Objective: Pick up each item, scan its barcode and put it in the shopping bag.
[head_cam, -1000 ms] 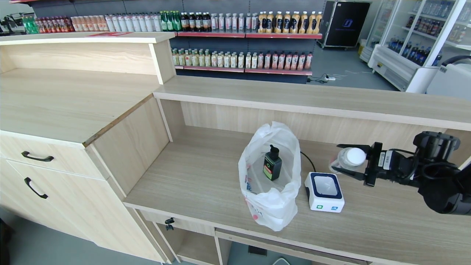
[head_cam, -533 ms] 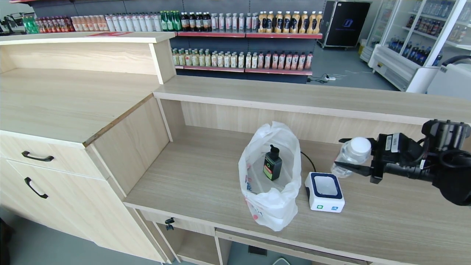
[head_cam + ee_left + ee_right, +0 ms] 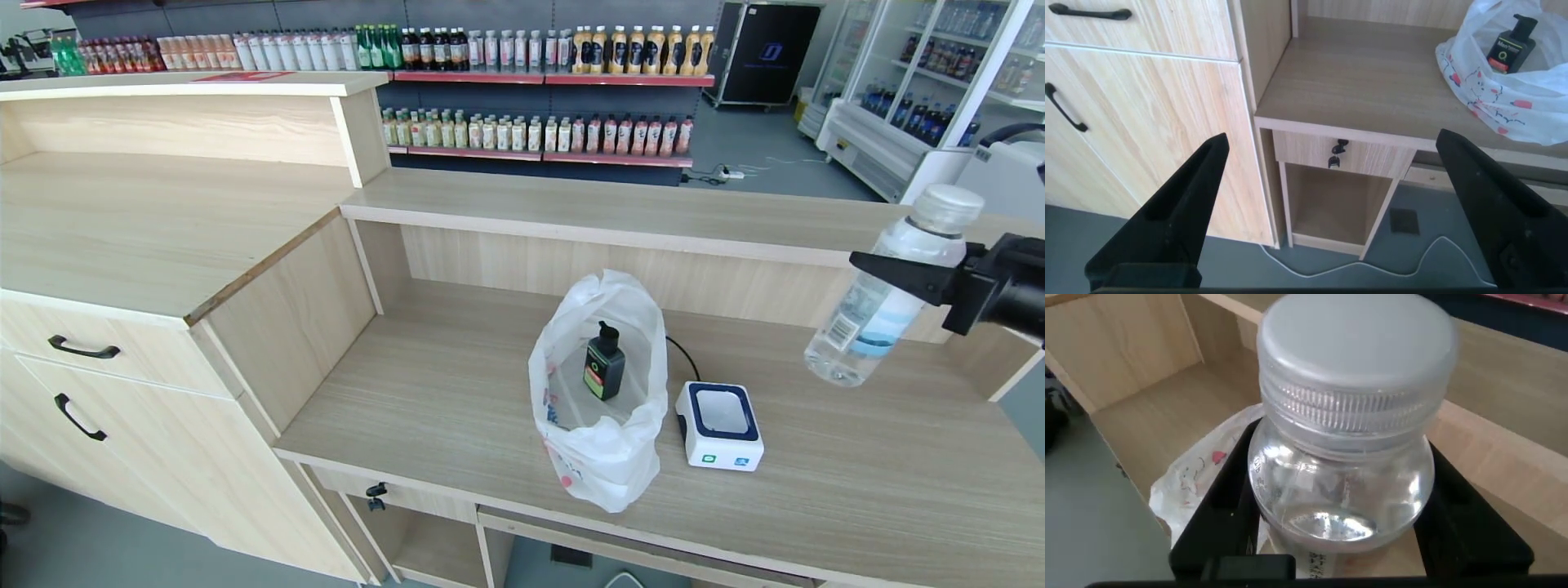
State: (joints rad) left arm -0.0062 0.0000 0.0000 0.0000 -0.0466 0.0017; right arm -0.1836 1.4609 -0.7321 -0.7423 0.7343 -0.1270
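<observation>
Frame edge crops the right gripper (image 3: 906, 265), clamped on the tilted clear bottle (image 3: 865, 327) above the counter (image 3: 490, 392); left gripper (image 3: 1331, 139) has fingers spread wide.

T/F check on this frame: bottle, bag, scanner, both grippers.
1. The right gripper grips the water bottle near its top. True.
2. The scanner sits on the counter beside the shopping bag. True.
3. The shopping bag is empty. False: a dark pump bottle stands inside it.
4. The left gripper is shut on an item. False: it is open and holds nothing.
5. The water bottle is uncapped. False: its white cap is on.
</observation>
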